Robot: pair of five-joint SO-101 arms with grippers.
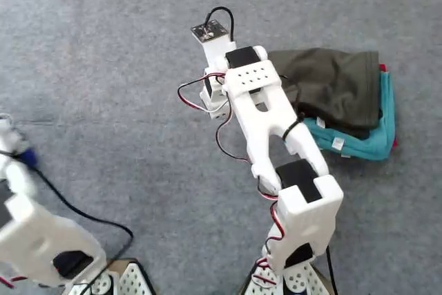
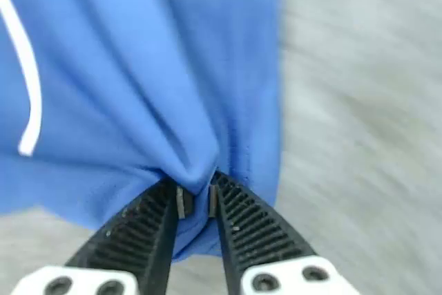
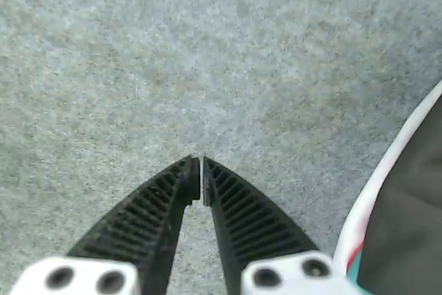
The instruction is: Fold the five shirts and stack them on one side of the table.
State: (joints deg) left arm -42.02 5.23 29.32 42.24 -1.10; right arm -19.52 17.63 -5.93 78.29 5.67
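While left gripper (image 2: 195,200) clamps the blue shirt (image 2: 131,81) at a bunched fold, likely to haul it, right gripper (image 3: 201,174) hangs clenched, empty | over grey mat (image 3: 207,46) | just beside folded shirt stack (image 1: 345,101), probably keeping clear.

My left arm (image 1: 31,236) runs off the left and near edges of the high view. The blue shirt (image 2: 138,81) pinched in my left gripper (image 2: 197,197) is cut off by the wrist picture's edges, and the table (image 2: 359,136) beyond it is blurred. My right arm (image 1: 266,112) covers the left part of the dark shirt (image 1: 338,81) topping the stack on the right; beneath it the border of a teal shirt (image 1: 369,136) and a red sliver (image 1: 382,68) peek out, too little to count layers.
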